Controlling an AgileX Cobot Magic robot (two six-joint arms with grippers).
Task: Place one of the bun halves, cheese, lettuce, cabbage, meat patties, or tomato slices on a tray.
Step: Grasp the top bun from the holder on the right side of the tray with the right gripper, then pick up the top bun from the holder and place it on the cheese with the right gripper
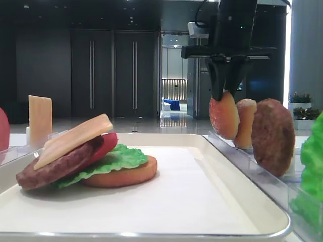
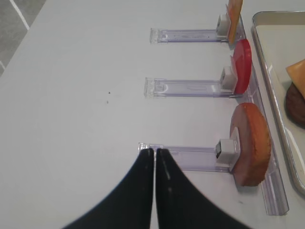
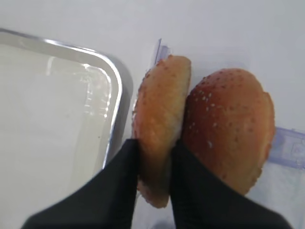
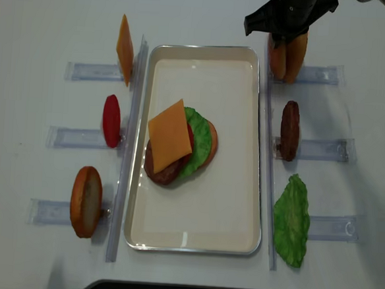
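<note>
- Right tool (image 3: 153, 157): clamped on a seeded top bun (image 3: 159, 124) standing on edge just right of the tray (image 3: 112, 86).
- Left tool (image 2: 155, 152): closed, empty, left of the tray, above the surface (image 2: 71, 95).

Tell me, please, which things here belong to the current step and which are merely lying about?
In play: right gripper, shut on the seeded top bun; tray; the stack on it.

Idle: second bun, spare patty, lettuce leaf, tomato slice, cheese slice, left gripper.
</note>
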